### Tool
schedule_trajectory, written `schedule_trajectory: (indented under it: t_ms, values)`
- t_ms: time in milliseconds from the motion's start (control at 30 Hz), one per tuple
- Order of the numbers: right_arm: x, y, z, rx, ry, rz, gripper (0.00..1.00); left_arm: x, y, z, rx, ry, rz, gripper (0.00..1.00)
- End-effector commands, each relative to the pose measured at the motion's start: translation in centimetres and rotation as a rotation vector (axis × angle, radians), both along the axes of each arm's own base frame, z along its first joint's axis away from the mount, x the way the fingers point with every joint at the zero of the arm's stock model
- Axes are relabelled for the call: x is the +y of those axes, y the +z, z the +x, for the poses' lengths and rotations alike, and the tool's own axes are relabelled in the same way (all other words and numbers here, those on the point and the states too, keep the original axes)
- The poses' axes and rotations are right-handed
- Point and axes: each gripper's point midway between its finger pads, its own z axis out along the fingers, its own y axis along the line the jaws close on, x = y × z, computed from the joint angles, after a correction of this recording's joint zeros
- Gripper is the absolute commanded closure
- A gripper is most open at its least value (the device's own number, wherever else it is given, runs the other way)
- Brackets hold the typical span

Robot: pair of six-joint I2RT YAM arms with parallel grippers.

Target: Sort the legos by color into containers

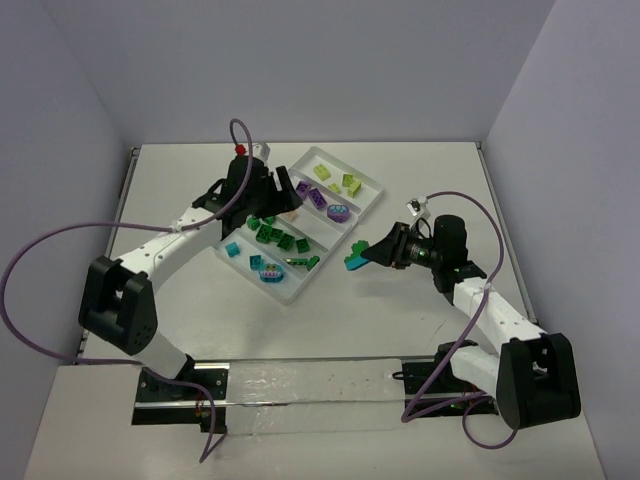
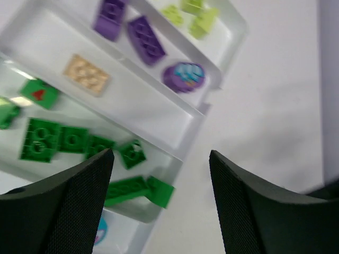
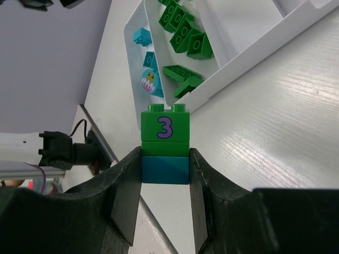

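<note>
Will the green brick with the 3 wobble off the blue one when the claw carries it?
Probably not: the green brick looks pressed flush onto the blue brick, so they likely move as one stiff block. The right claw pinches smooth plastic sides, so it might slip.

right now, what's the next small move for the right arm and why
The right gripper clamps a teal-blue brick with a green 3 brick stuck on top, two colours, outside the tray. So it should probably carry them toward the open left gripper to be pulled apart.
</note>
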Motion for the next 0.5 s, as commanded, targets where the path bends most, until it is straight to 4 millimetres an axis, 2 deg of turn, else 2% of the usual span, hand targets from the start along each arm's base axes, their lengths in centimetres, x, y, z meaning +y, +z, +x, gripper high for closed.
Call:
schedule_trajectory:
  t_ms: [0,167,233,467]
  values:
    - [0.0,2.7,0.5,-0.105,0.019,0.008,0.99,-5.0,2.6,-4.0,-0.052,-0.346,-0.184,0.22]
    - [0.2,3.3,0.1,-0.122,0.043,0.015,0.99,-7.8,4.4,-8.2,-0.082,-0.626,-0.329,0.23]
    - [0.4,3.6,-0.1,-0.132,0.054,0.025,0.99,-8.4,4.9,-8.8,-0.106,-0.680,-0.356,0.24]
    - [1.8,5.1,-2.3,-0.164,0.220,0.101,0.98,-9.7,6.5,-14.5,-0.094,-1.051,-0.537,0.23]
